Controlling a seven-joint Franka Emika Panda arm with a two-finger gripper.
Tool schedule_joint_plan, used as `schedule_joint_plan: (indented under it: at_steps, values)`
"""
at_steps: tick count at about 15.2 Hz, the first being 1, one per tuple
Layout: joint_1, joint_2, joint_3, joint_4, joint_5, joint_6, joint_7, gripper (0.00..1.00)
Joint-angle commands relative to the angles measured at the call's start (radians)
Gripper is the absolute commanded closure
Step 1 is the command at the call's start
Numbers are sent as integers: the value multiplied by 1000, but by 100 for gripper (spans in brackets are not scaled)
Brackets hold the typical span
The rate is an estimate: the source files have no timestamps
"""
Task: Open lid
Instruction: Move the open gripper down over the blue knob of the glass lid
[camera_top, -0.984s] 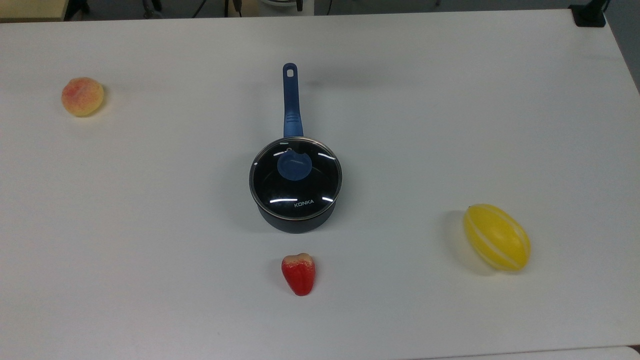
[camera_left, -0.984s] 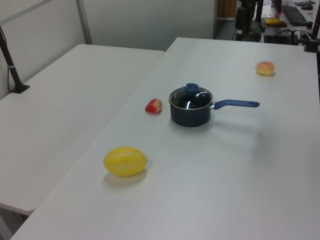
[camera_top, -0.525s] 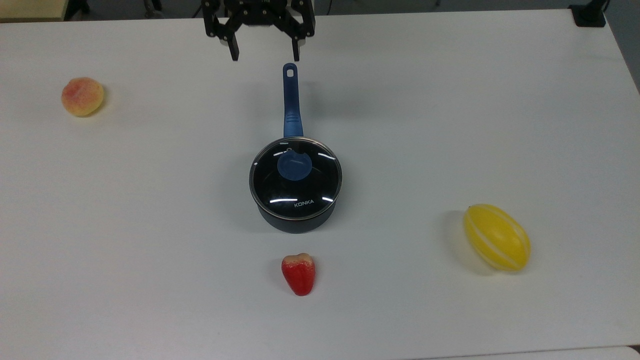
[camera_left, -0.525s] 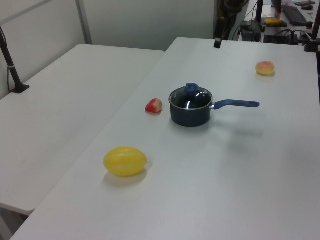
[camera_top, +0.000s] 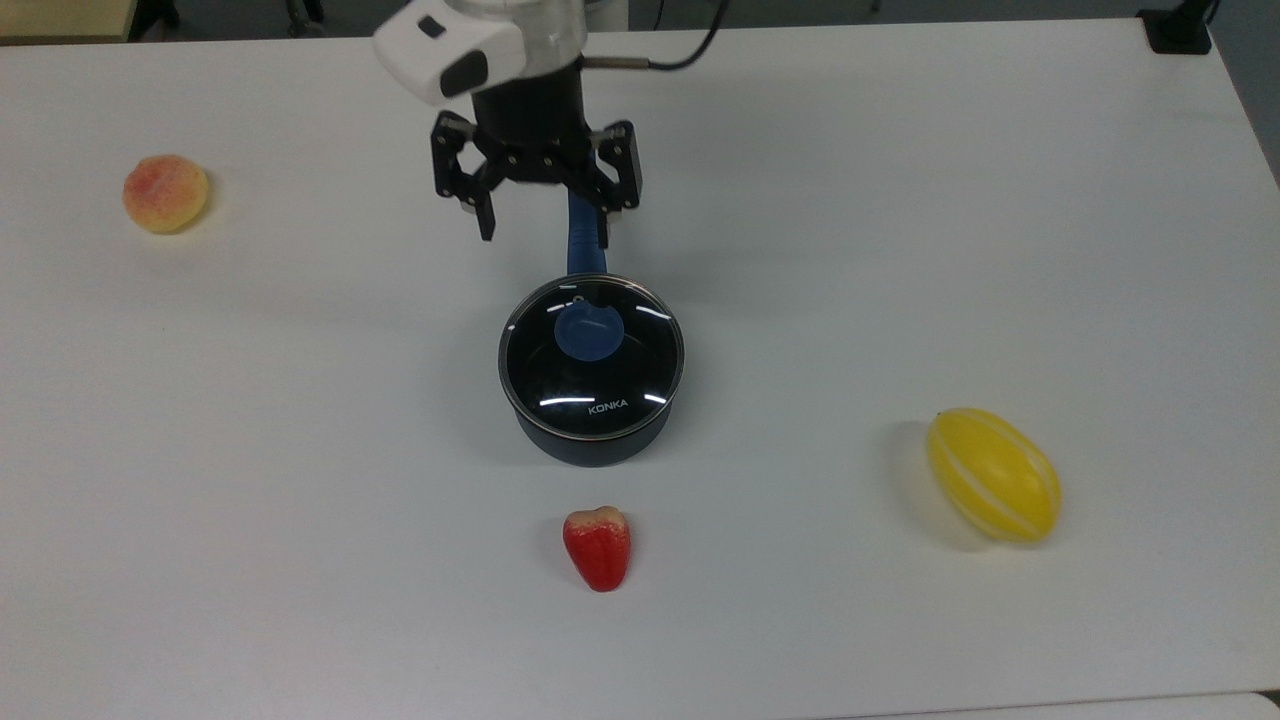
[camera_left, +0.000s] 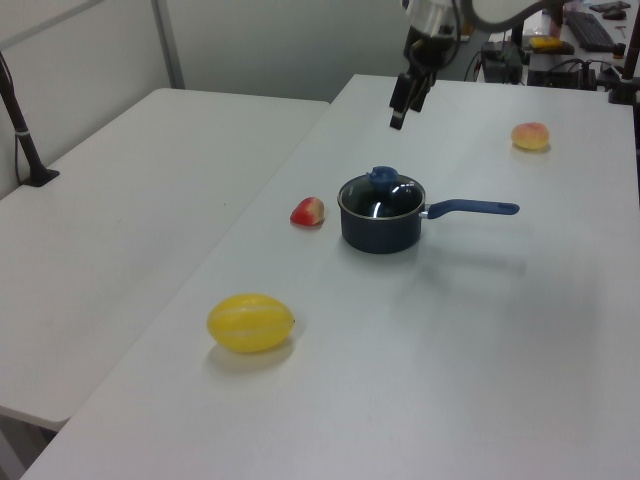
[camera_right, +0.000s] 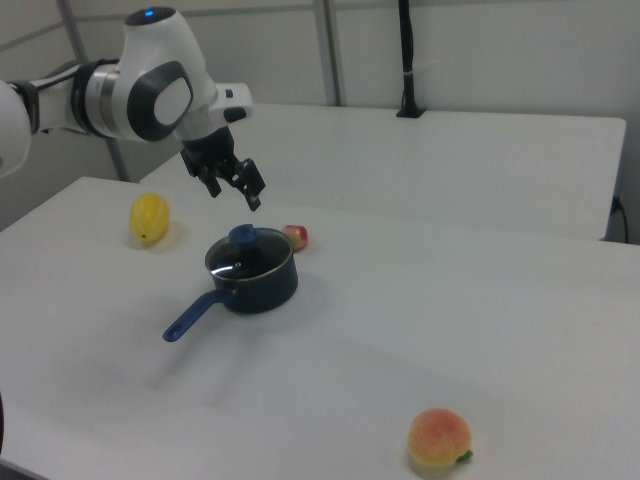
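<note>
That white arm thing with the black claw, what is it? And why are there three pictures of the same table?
The white arm is a robot arm, and the black claw is its gripper, the part it grabs things with. Its two fingers are spread open and hold nothing. It hangs in the air above the saucepan's blue handle.

The three pictures are one moment seen by three cameras: one looking down from above, and two from opposite sides of the table.

On the table stands a dark saucepan with a glass lid on it. The lid has a blue knob in the middle, which is likely what the robot will grab to lift it off.

Around the pan lie three pieces of fruit: a peach, a red fruit and a yellow melon.
</note>
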Motion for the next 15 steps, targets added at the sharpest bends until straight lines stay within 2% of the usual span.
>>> schedule_joint_plan:
  at_steps: [1, 3, 5, 15]
  values:
    - [42, 63, -2, 11, -98, 81, 187, 0]
    - [59, 86, -2, 9, -130, 137, 280, 0]
    - [62, 109, -2, 9, -169, 151, 316, 0]
    - [72, 158, 1, 0, -218, 205, 328, 0]
